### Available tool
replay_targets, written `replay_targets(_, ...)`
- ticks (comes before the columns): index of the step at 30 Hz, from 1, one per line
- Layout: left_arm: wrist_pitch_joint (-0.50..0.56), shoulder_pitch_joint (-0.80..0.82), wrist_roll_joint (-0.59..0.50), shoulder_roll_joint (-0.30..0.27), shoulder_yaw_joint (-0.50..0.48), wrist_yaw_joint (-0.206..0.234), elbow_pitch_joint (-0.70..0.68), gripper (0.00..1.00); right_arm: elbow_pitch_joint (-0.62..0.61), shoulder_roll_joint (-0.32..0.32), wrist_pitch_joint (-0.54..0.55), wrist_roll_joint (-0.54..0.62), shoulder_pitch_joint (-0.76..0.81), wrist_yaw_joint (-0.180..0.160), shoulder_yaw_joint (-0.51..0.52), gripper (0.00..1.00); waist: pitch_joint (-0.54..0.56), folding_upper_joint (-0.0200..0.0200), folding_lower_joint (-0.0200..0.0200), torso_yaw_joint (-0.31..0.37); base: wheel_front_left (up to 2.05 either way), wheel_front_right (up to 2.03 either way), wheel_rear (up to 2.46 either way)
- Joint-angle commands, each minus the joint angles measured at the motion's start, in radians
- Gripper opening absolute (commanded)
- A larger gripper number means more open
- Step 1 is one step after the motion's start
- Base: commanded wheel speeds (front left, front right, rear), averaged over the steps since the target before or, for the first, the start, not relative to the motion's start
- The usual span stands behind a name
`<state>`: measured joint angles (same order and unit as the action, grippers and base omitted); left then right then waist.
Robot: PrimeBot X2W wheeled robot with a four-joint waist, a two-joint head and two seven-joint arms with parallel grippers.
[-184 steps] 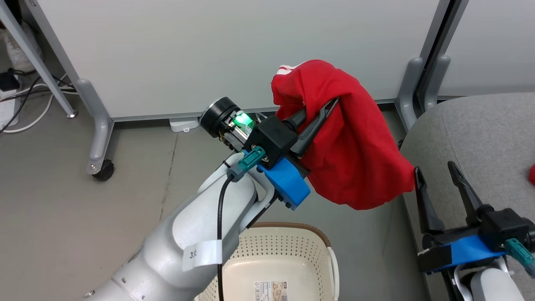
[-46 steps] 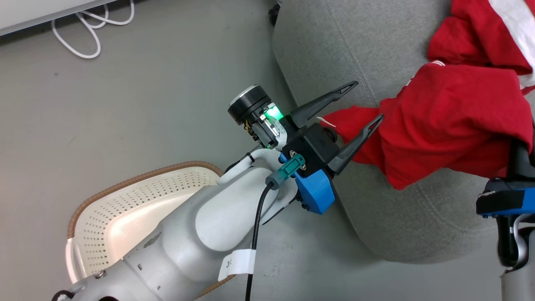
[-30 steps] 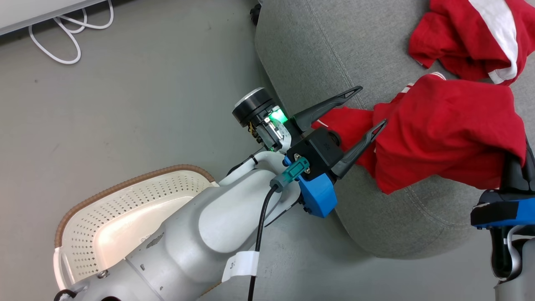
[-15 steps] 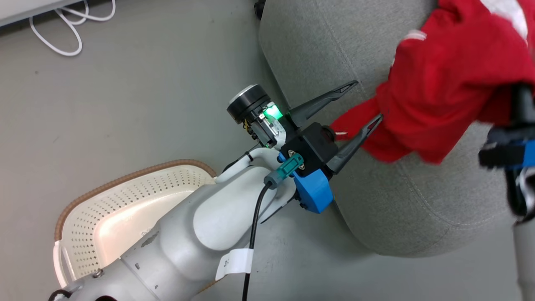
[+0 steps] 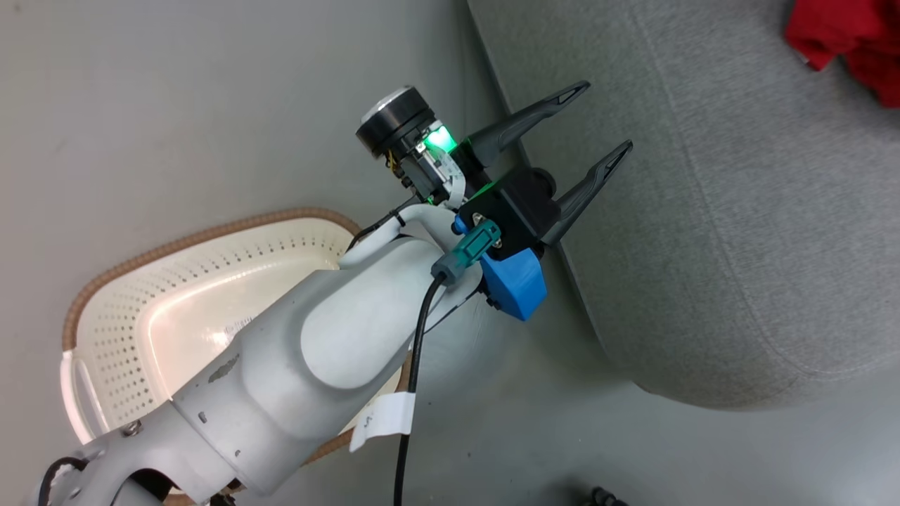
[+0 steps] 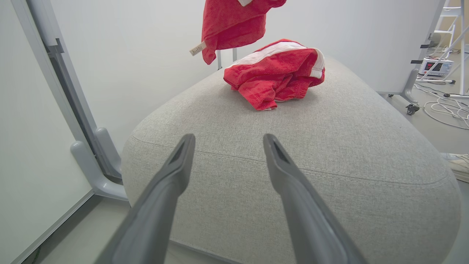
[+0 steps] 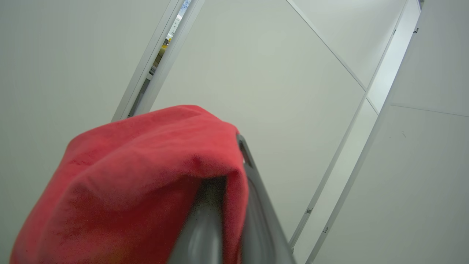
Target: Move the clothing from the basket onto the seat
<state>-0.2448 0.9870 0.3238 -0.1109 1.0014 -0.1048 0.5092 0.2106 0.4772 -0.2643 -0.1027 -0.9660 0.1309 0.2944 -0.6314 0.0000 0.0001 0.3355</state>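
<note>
My left gripper (image 5: pixel 608 114) stands open and empty at the near edge of the grey seat (image 5: pixel 717 211), fingers pointing over it. In the left wrist view that left gripper (image 6: pixel 229 139) faces the seat (image 6: pixel 300 154), where one red garment with white trim (image 6: pixel 278 73) lies crumpled. A second red garment (image 6: pixel 234 25) hangs in the air above and behind it. My right gripper (image 7: pixel 234 161) is shut on this hanging garment (image 7: pixel 139 176), which drapes over its fingers. A corner of red cloth (image 5: pixel 854 35) shows at the head view's top right. The cream basket (image 5: pixel 204 228) sits on the floor, partly hidden by my left arm.
White partition panels on grey feet (image 6: pixel 95 161) stand to the left of and behind the seat. Cables (image 6: pixel 447 110) and a small device (image 6: pixel 434 66) lie on the floor to the seat's right, with a shoe (image 6: pixel 458 165) at the edge. Grey floor (image 5: pixel 176 105) surrounds the basket.
The head camera has shifted. My right gripper has lifted the red garment up and away from my open left gripper, out of the head view. The left gripper stays open.
</note>
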Motion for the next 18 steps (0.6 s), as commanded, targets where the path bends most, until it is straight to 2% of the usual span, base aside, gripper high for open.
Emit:
replay_targets(1, 0.004, 0.023, -0.01, -0.007, -0.001, 0.004, -0.009, 1.0, 0.027, 0.034, 0.0, -0.007, -0.029, 0.0, 0.022, 0.0, -0.049, 0.0, -0.0001, -0.011, 0.0, 0.0, 0.0)
replay_targets(4, 0.013, 0.044, -0.018, -0.014, 0.0, 0.006, -0.023, 1.0, 0.093, 0.074, 0.0, -0.019, -0.057, 0.0, 0.06, 0.0, -0.092, 0.0, -0.0001, -0.014, 0.0, 0.0, 0.0)
replay_targets(7, 0.017, 0.065, -0.023, -0.018, 0.002, 0.006, -0.035, 1.0, 0.173, 0.08, 0.0, -0.021, -0.048, 0.0, 0.085, 0.0, -0.129, 0.0, -0.0001, -0.016, 0.0, 0.0, 0.0)
replay_targets(18, 0.013, 0.106, -0.03, -0.016, 0.016, 0.006, -0.044, 1.0, 0.361, -0.028, 0.0, 0.024, 0.081, 0.0, 0.138, 0.0, -0.193, 0.0, -0.0001, -0.035, 0.0, 0.0, 0.0)
